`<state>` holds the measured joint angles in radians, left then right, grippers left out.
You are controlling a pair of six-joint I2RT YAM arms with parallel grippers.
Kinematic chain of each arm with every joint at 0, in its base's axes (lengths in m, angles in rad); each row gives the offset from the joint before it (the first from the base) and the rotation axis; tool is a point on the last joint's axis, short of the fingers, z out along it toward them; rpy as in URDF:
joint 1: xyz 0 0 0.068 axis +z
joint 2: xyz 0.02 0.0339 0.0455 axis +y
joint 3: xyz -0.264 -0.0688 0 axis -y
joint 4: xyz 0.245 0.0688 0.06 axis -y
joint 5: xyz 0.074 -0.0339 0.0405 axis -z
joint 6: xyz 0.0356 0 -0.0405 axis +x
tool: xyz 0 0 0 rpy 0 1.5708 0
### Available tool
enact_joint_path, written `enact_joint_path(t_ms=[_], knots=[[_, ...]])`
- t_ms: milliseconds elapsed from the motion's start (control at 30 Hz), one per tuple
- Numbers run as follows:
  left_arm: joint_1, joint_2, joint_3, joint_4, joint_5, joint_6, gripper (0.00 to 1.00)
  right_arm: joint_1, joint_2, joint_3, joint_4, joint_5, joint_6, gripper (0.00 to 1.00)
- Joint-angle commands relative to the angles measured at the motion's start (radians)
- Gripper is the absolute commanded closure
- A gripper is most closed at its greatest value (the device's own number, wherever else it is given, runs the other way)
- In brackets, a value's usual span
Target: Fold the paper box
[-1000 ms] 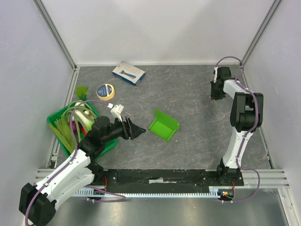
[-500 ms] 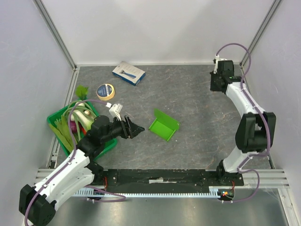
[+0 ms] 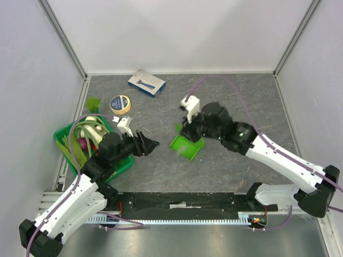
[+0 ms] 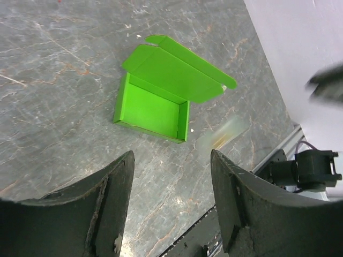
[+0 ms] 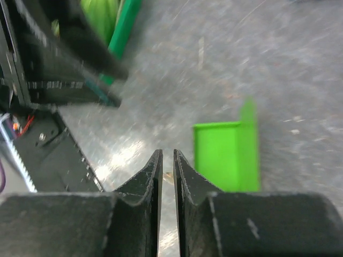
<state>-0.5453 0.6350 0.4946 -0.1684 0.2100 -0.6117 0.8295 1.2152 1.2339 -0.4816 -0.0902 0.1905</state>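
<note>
left gripper (image 4: 171, 155): your fingers were spread wide, empty | right gripper (image 5: 166, 154): nearly pinched together, empty, view all smeared | box (image 4: 150, 110): on table (image 3: 230, 96) between them, lid up, right arm (image 3: 278, 158) hid its far edge from above

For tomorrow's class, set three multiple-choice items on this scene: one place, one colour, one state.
1. Where is the dark green plastic crate? A left side of the table B far right corner C centre
2. The flat cardboard carton at the far edge is: A red B blue and white C black
3. The lid of the lime-green card paper box is: A shut B torn off C open
Answers: A, it sits at the left edge; B, clear from above; C, the box's inside shows.
</note>
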Motion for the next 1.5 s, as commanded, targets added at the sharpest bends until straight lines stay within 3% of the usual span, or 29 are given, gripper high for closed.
enact_joint_path(t_ms=[0, 233, 333, 367, 400, 433, 567, 700, 900, 1233, 1467], knots=[[0.004, -0.066, 0.027, -0.042, -0.075, 0.015, 0.35, 0.094, 0.046, -0.148, 0.078, -0.002, 0.063, 0.81], [0.004, -0.104, -0.010, -0.057, -0.054, -0.043, 0.36, 0.121, 0.098, -0.229, 0.135, 0.152, 0.012, 0.81], [0.004, -0.110, -0.010, -0.101, -0.079, -0.057, 0.36, 0.212, 0.130, -0.206, 0.083, 0.165, -0.051, 0.63], [0.004, -0.129, -0.010, -0.126, -0.092, -0.060, 0.36, 0.230, 0.157, -0.195, 0.049, 0.155, -0.016, 0.52], [0.004, -0.142, -0.010, -0.144, -0.107, -0.060, 0.35, 0.281, 0.164, -0.204, 0.049, 0.141, 0.003, 0.47], [0.004, -0.158, -0.005, -0.158, -0.141, -0.059, 0.35, 0.310, 0.159, -0.262, 0.111, 0.115, 0.018, 0.39], [0.004, -0.227, 0.033, -0.296, -0.305, -0.069, 0.34, 0.535, 0.125, -0.395, 0.303, 0.043, 0.058, 0.23], [0.004, -0.187, 0.088, -0.422, -0.493, -0.134, 0.34, 0.707, 0.223, -0.370, 0.314, 0.084, 0.089, 0.21], [0.004, -0.133, 0.114, -0.457, -0.482, -0.169, 0.35, 0.813, 0.426, -0.240, 0.235, 0.299, 0.102, 0.20], [0.004, -0.187, 0.107, -0.444, -0.429, -0.155, 0.39, 0.792, 0.524, -0.188, 0.229, 0.353, 0.142, 0.16], [0.004, -0.182, 0.102, -0.434, -0.417, -0.158, 0.39, 0.777, 0.521, -0.220, 0.230, 0.310, 0.158, 0.24]])
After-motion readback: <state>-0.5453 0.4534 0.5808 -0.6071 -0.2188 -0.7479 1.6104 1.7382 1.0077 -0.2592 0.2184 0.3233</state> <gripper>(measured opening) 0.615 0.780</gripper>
